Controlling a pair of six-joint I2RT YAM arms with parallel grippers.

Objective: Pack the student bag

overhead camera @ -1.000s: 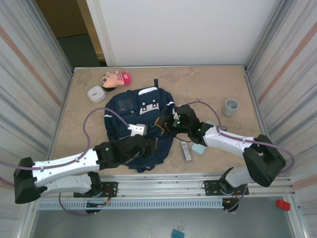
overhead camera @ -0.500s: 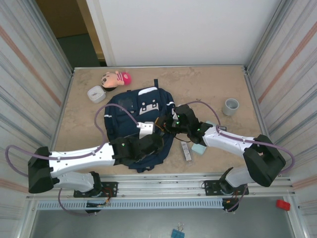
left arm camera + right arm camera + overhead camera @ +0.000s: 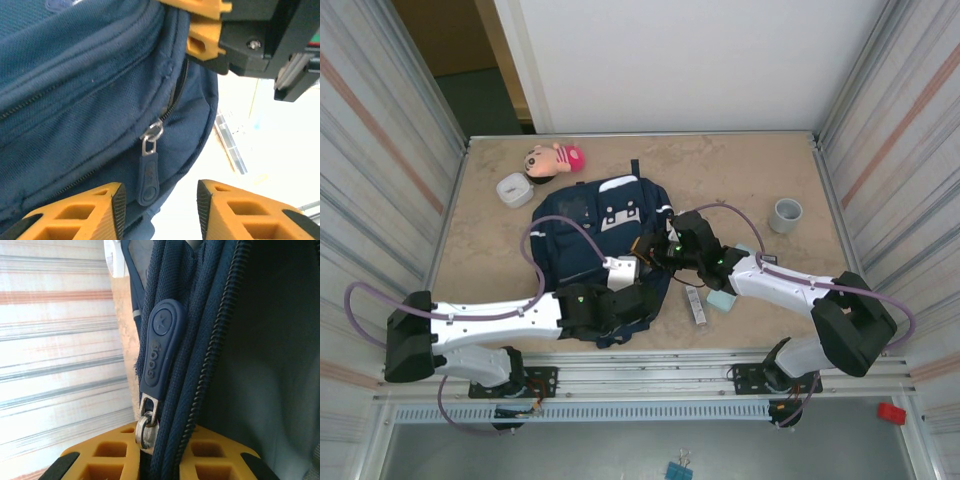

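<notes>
The student bag [image 3: 582,232], navy with white patches, lies flat in the middle of the table. My right gripper [image 3: 656,250] is at its right edge, shut [image 3: 159,460] on the fabric beside the open zipper, with a metal slider and a blue pull tab [image 3: 161,347] just above the jaws. My left gripper [image 3: 640,290] sits at the bag's lower right corner. It is open [image 3: 160,200], and a second blue zipper pull [image 3: 149,175] hangs between its fingers, close to the left finger [image 3: 107,207] and apart from the right one.
A plush doll [image 3: 555,158] and a white container [image 3: 514,189] lie at the back left. A grey cup [image 3: 786,214] stands at the right. A teal block [image 3: 722,300] and a flat grey strip [image 3: 695,305] lie beside the bag's right edge, under my right arm.
My left arm has slid right across the bag's lower part to its right corner, and its jaws have narrowed somewhat. The right gripper has kept its hold and place.
</notes>
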